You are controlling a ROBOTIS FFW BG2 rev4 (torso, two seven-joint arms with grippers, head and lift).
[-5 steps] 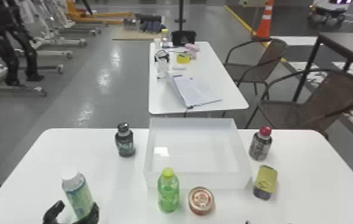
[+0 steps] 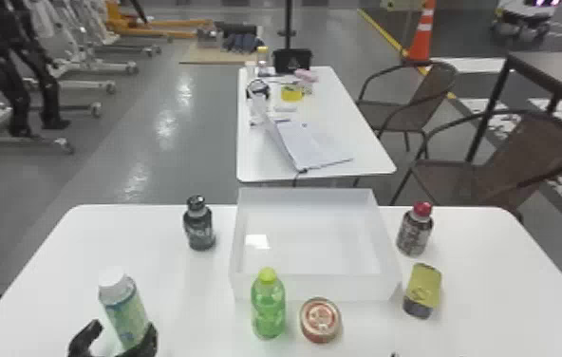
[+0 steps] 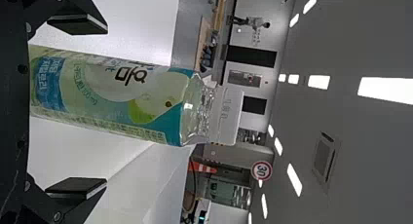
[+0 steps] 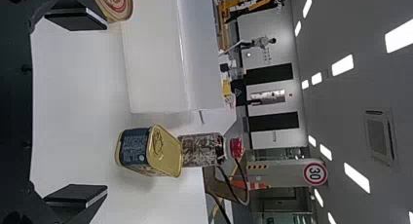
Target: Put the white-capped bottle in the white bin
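The white-capped bottle (image 2: 124, 311) stands on the table's left side. My left gripper (image 2: 123, 328) is around its lower part, one finger to either side. In the left wrist view a gap shows between the bottle (image 3: 112, 95) and each finger of the open left gripper (image 3: 103, 106). The white bin (image 2: 315, 287) sits at the middle of the table, right of and beyond the bottle. A dark tip of my right gripper (image 2: 394, 354) shows at the bottom edge; in its wrist view the right gripper (image 4: 104, 107) is open with nothing between its fingers.
A green bottle (image 2: 268, 306) and a round can (image 2: 320, 320) stand before the bin's front wall. Left of the bin is a dark bottle (image 2: 199, 228); to its right are a red-capped bottle (image 2: 415, 232) and a yellow-topped can (image 2: 423, 289).
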